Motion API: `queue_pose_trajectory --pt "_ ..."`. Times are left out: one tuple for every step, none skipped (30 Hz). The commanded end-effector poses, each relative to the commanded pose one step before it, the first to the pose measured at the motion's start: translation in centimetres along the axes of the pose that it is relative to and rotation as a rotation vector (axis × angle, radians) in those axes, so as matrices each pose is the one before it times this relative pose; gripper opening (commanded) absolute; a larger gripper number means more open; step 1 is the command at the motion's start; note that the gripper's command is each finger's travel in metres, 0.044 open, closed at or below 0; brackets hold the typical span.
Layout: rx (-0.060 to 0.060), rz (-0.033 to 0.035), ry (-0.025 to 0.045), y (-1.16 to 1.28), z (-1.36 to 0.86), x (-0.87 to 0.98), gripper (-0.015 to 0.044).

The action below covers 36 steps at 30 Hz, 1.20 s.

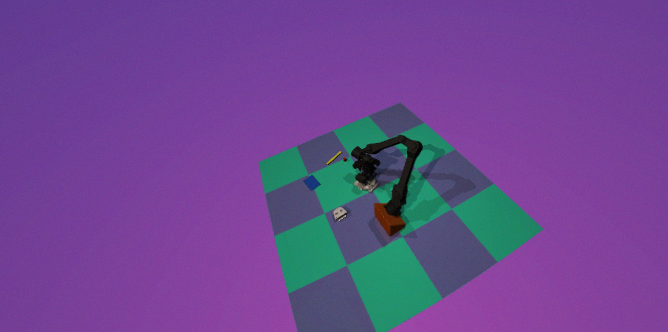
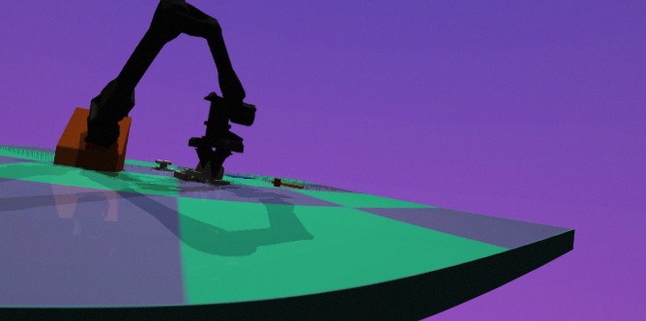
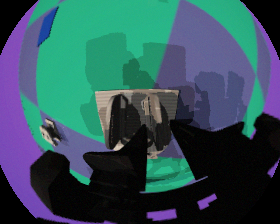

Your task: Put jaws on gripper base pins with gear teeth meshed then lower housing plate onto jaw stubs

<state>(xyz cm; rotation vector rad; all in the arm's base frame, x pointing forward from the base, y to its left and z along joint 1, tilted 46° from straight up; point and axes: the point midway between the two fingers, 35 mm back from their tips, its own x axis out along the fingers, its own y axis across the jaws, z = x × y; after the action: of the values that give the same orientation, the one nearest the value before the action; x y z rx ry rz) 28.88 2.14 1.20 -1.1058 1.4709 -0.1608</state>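
Observation:
The pale gripper base [image 1: 358, 185] [image 2: 183, 175] [image 3: 101, 97] lies on the board under my fingers. Two long jaws stand out on it side by side: the left jaw [image 3: 112, 120] and the right jaw [image 3: 155, 111] in the wrist view. My gripper [image 1: 366, 181] [image 2: 211, 176] [image 3: 157, 124] points down at the base and is shut on the right jaw, low over the base. The pins, the gear teeth and the grip itself are too dark or hidden to make out. The pale housing plate [image 1: 340, 213] [image 2: 162, 163] [image 3: 51, 132] lies apart from the base, nearer the arm's mount.
A blue flat square [image 1: 312, 183] [image 3: 48, 26], a yellow stick [image 1: 334, 158] [image 2: 293, 185] and a small red block [image 1: 345, 159] [image 2: 277, 182] lie beyond the base. The orange mount [image 1: 386, 218] [image 2: 70, 148] carries the arm.

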Motion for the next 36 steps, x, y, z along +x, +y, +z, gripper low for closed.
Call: queue_pose_trajectory --pt "0.0003 -0.00467 -0.00129 -0.060 0.055 0.191 0.0134" --pt "0.0000 0.00000 0.00000 0.000 0.000 0.000 0.0134" --pt "0.0000 0.00000 0.00000 0.000 0.000 0.000 0.0134" --pt "0.0000 0.00000 0.00000 0.000 0.000 0.000 0.0134" --pt "0.0000 0.00000 0.00000 0.000 0.000 0.000 0.0134" --pt "0.0000 0.00000 0.00000 0.000 0.000 0.000 0.0134" --pt "0.0000 0.00000 0.00000 0.000 0.000 0.000 0.0134" --pt "0.0000 0.00000 0.00000 0.000 0.000 0.000 0.0134" --pt "0.0000 0.00000 0.00000 0.000 0.000 0.000 0.0134" --pt "0.0000 0.00000 0.00000 0.000 0.000 0.000 0.0134" --pt "0.0000 0.00000 0.00000 0.000 0.000 0.000 0.0134" --pt "0.0000 0.00000 0.00000 0.000 0.000 0.000 0.0134" --pt "0.0000 0.00000 0.00000 0.000 0.000 0.000 0.0134" --pt "0.0000 0.00000 0.00000 0.000 0.000 0.000 0.0134" --pt "0.0000 0.00000 0.00000 0.000 0.000 0.000 0.0134" --pt "0.0000 0.00000 0.00000 0.000 0.000 0.000 0.0134" --pt "0.0000 0.00000 0.00000 0.000 0.000 0.000 0.0134" --pt "0.0000 0.00000 0.00000 0.000 0.000 0.000 0.0134" --pt "0.0000 0.00000 0.00000 0.000 0.000 0.000 0.0134" --pt "0.0000 0.00000 0.00000 0.000 0.000 0.000 0.0134" --pt "0.0000 0.00000 0.00000 0.000 0.000 0.000 0.0134" --pt "0.0000 0.00000 0.00000 0.000 0.000 0.000 0.0134" --pt "0.0000 0.00000 0.00000 0.000 0.000 0.000 0.0134" --pt "0.0000 0.00000 0.00000 0.000 0.000 0.000 0.0134" --pt "0.0000 0.00000 0.00000 0.000 0.000 0.000 0.0134" --pt "0.0000 0.00000 0.00000 0.000 0.000 0.000 0.0134" --pt "0.0000 0.00000 0.00000 0.000 0.000 0.000 0.0134" --pt "-0.0029 0.00439 0.00087 0.086 -0.064 -0.137 0.0160" --pt "0.0000 0.00000 0.00000 0.000 0.000 0.000 0.0186" --pt "0.0000 0.00000 0.00000 0.000 0.000 0.000 0.0213" --pt "0.0000 0.00000 0.00000 0.000 0.000 0.000 0.0224" --pt "0.0000 0.00000 0.00000 0.000 0.000 0.000 0.0224" --pt "0.0000 0.00000 0.00000 0.000 0.000 0.000 0.0224" --pt "0.0000 0.00000 0.00000 0.000 0.000 0.000 0.0224" --pt "0.0000 0.00000 0.00000 0.000 0.000 0.000 0.0224" --pt "0.0000 0.00000 0.00000 0.000 0.000 0.000 0.0224"
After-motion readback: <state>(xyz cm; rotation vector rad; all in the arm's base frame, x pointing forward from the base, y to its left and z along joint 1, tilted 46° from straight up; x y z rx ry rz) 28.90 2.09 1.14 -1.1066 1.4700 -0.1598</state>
